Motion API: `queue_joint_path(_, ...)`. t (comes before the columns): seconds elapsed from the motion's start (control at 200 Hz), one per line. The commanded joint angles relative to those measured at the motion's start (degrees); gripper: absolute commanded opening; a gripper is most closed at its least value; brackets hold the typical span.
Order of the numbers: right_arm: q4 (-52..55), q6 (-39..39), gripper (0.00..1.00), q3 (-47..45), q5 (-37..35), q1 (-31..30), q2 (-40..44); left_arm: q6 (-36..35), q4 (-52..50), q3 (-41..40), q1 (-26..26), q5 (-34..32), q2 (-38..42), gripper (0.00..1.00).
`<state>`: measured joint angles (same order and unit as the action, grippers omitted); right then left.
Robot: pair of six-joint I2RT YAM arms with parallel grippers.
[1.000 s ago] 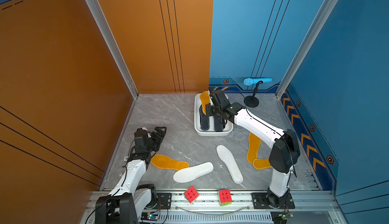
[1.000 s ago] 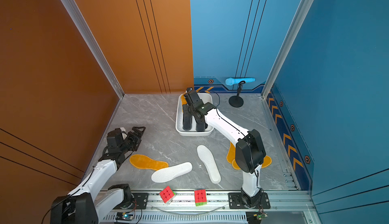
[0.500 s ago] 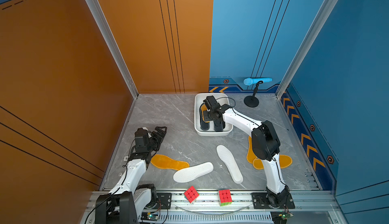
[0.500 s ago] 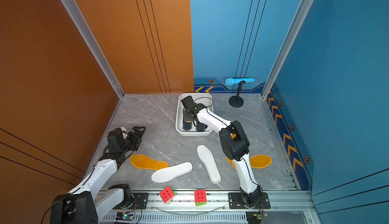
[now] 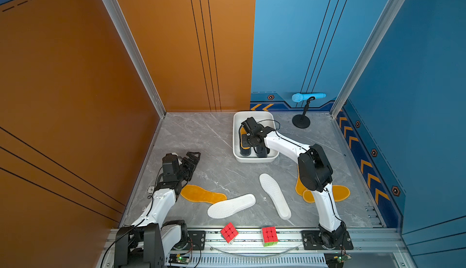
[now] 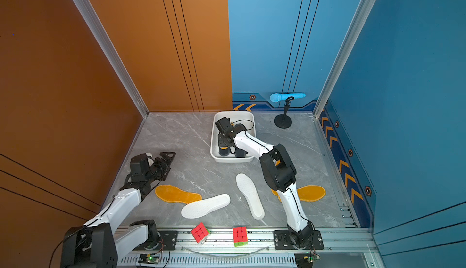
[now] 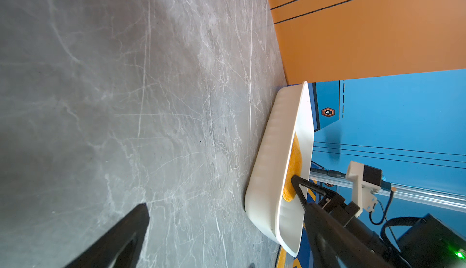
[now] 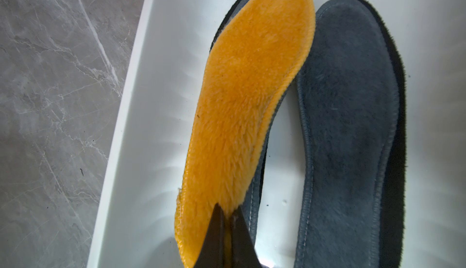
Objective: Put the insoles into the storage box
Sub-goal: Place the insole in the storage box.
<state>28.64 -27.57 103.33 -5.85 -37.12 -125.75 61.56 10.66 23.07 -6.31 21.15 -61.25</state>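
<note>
The white storage box stands at the back middle of the table. My right gripper reaches down into it, shut on the heel end of a fuzzy orange insole. That insole lies over a dark grey insole, beside another dark grey one. My left gripper hovers open and empty near the left wall, pointing toward the box. On the table lie an orange insole, two white insoles, and two orange ones partly hidden behind my right arm.
Two colour cubes sit on the front rail. A blue microphone on a black stand stands right of the box at the back wall. Orange and blue walls close in the table.
My right gripper has brought the orange insole down from upright over the box to lying inside it, and the arm's elbow has folded. The left arm has not moved.
</note>
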Motion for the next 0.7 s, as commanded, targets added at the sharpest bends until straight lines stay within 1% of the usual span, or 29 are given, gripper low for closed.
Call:
queue_joint_path(0.0,0.4,-1.9,0.0,-2.3,0.9,-0.2,-1.0,-0.4,1.1,1.2,0.2,1.3,0.1,0.98)
queue_joint_path(0.075,0.3,-2.0,0.0,-2.7,0.9,0.0,-1.2,-0.3,1.1,1.1,0.3,1.2,0.3,0.98)
queue_joint_path(0.125,0.4,-2.1,0.03,-2.8,1.0,0.1,-1.3,-0.4,1.1,1.1,0.3,1.3,0.3,0.98)
queue_joint_path(0.265,0.5,-1.8,0.13,-2.8,2.1,0.5,-1.6,-0.6,1.0,1.1,0.2,1.2,0.0,0.98)
queue_joint_path(0.365,0.5,-1.6,0.18,-2.8,2.5,0.5,-1.1,-0.7,1.1,1.4,0.2,1.8,-0.1,0.98)
queue_joint_path(0.476,1.1,-1.5,0.27,-2.5,2.8,0.6,-0.4,-0.5,1.1,1.4,0.1,2.0,0.1,0.98)
queue_joint_path(0.696,2.5,-1.0,0.37,-2.4,2.5,0.6,1.3,0.0,1.0,1.5,0.1,2.1,1.1,0.98)
